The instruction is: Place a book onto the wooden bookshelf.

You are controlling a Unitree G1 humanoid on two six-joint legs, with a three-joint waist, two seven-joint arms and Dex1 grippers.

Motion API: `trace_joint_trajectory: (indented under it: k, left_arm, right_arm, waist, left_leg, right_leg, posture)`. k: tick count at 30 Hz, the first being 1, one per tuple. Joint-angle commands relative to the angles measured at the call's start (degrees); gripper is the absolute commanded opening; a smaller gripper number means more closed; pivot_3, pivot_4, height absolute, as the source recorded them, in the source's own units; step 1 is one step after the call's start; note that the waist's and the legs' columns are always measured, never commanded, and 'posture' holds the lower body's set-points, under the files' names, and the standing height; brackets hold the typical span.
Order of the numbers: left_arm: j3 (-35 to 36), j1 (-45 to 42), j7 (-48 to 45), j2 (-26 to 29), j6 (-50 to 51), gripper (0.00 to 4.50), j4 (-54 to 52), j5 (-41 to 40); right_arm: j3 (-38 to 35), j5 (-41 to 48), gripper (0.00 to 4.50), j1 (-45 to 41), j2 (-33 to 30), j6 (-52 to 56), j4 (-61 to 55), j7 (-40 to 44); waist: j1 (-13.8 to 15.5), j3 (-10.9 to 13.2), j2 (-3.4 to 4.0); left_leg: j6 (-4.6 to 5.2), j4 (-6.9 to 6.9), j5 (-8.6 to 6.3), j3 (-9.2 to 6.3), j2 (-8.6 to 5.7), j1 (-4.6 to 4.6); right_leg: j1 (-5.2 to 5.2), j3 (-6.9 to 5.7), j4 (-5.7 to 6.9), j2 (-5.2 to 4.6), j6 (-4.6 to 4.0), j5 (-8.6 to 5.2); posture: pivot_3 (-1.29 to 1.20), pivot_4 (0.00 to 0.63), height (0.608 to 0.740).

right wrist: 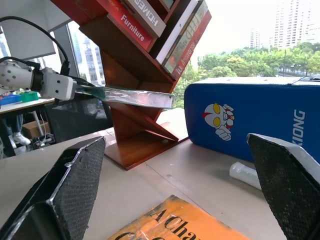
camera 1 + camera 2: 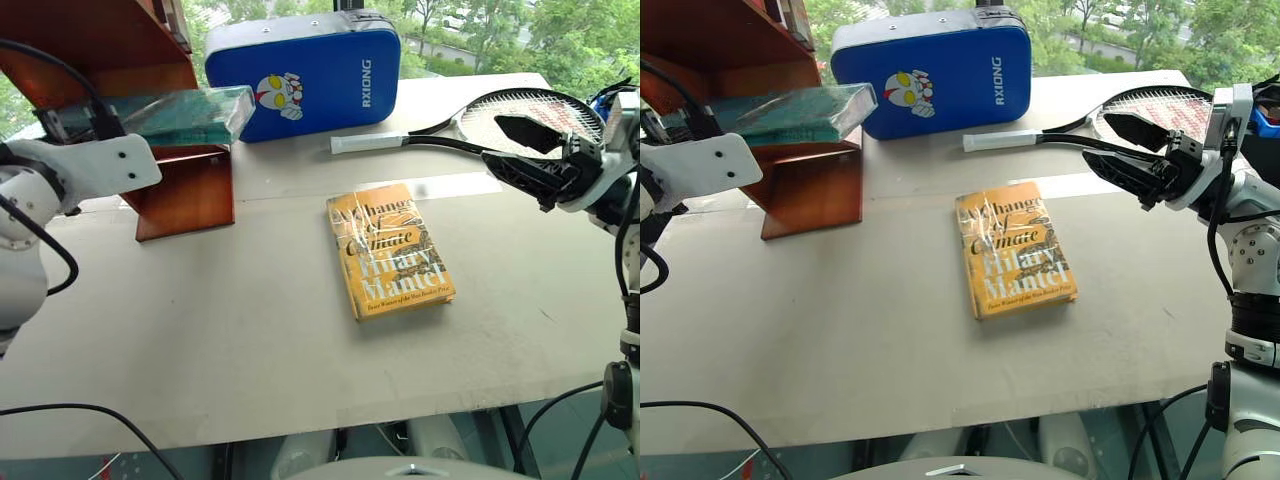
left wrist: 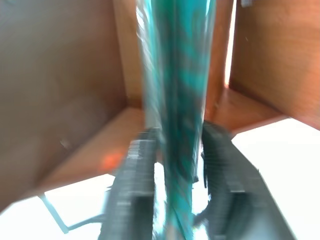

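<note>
Book [image 2: 800, 112], teal, held up in front of the wooden bookshelf [image 2: 185, 190] by the left end effector. Left end effector [image 3: 172, 175]: fingers either side of the book, gripping it. Right end effector [image 2: 520, 150] spread wide, empty, above the table [image 2: 200, 330] near an orange book [image 2: 390, 250].

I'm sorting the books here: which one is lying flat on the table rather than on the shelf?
The orange-yellow book, lying face up mid-table. The teal book is held up at the wooden bookshelf by the left end effector instead.
</note>
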Motion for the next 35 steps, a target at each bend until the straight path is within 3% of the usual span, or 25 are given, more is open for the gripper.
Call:
trace_joint_trajectory:
  k: [1, 4, 10, 13, 16, 18, 22, 27, 35]
  left_arm:
    - [2.3, -1.2, -0.2, 0.9, 2.2, 3.15, -2.3, 2.2]
    - [3.0, -0.9, -0.6, 0.8, 4.1, 4.47, -3.4, 2.8]
    - [6.3, 0.4, -1.3, -0.1, 7.7, 4.47, -7.1, 4.1]
    - [7.6, -0.7, -0.7, -4.9, 10.3, 4.47, -10.7, 1.0]
    - [7.4, -2.1, 0.8, -12.2, 9.8, 4.47, -14.8, -3.3]
    - [8.7, -3.2, 1.9, -24.3, 12.4, 4.47, -19.7, -11.1]
    - [8.5, 12.8, -3.7, -41.5, 12.0, 4.47, -28.8, -26.7]
    - [4.5, 23.0, -0.4, -52.9, 8.7, 4.47, -25.8, -34.3]
    - [-3.4, 33.4, 1.4, -53.4, -3.7, 4.47, -15.8, -34.4]
  right_arm:
    - [-2.0, 0.7, 4.50, -0.2, -0.9, -0.3, -1.6, 0.2]
    - [-2.1, 0.7, 4.50, 0.0, -1.0, -0.4, -1.7, 0.2]
    - [-2.4, 0.6, 4.50, 0.2, -0.8, -0.9, -0.8, 0.5]
    - [-2.4, -0.2, 4.50, 0.6, -1.2, -1.9, 0.2, 1.9]
    - [-3.6, 0.3, 4.50, 2.2, -1.8, -1.9, 0.0, 2.7]
    - [-4.6, -0.1, 4.50, 5.9, -2.8, -2.4, -0.9, 3.4]
    - [-3.4, -8.6, 4.50, 19.5, -4.5, -10.1, -0.7, 5.5]
    - [-2.6, -19.6, 4.50, 31.4, -3.4, -24.3, 6.4, 4.2]
    - [-3.3, -22.4, 4.50, 39.9, -2.3, -32.3, 7.5, 3.1]
  waist:
    - [0.1, 0.0, 0.00]
    - [0.3, 0.0, 0.00]
    - [0.2, 0.0, 0.00]
    - [0.2, 0.0, 0.01]
    - [0.5, 0.0, -0.01]
    - [0.8, -0.1, 0.10]
    - [1.5, -0.4, 0.18]
    - [1.7, -0.4, 0.11]
    - [1.3, -0.4, 0.39]
  left_leg:
    - [0.00, 0.00, 0.00, 0.00, 0.00, 0.00]
    - [0.00, 0.02, 0.00, -0.01, -0.01, -0.02]
    - [0.00, 0.02, 0.00, -0.02, -0.01, -0.02]
    - [0.00, 0.02, 0.00, -0.01, -0.01, -0.02]
    - [0.00, 0.10, 0.00, -0.04, 0.00, -0.04]
    - [0.00, 0.22, 0.00, -0.09, 0.00, -0.11]
    - [0.00, 0.86, -0.04, -0.14, 0.02, -0.44]
    - [0.06, 0.81, -0.10, -0.04, 0.01, -0.23]
    - [0.31, 0.62, -0.26, 0.20, 0.31, 1.53]
  right_leg:
    - [0.00, 0.00, 0.00, -0.01, 0.00, 0.00]
    - [0.00, -0.01, -0.02, -0.02, 0.00, 0.00]
    - [0.00, -0.02, -0.01, -0.01, 0.00, 0.00]
    - [0.00, -0.01, -0.01, -0.01, 0.00, 0.00]
    - [0.02, -0.06, 0.03, -0.03, 0.00, 0.00]
    - [0.03, -0.13, 0.03, -0.03, 0.00, 0.00]
    - [0.09, -0.44, 0.03, -0.08, 0.01, 0.01]
    - [0.17, -0.53, 0.07, -0.16, -0.07, 0.07]
    - [1.86, -0.45, -0.03, 0.02, -0.10, -0.07]
  posture:
    - [0.00, 0.150, 0.740]
    - [0.00, 0.150, 0.740]
    - [0.00, 0.150, 0.740]
    - [0.00, 0.150, 0.740]
    - [0.00, 0.150, 0.740]
    - [0.00, 0.150, 0.740]
    - [0.00, 0.150, 0.740]
    - [0.00, 0.150, 0.740]
    - [0.00, 0.150, 0.740]
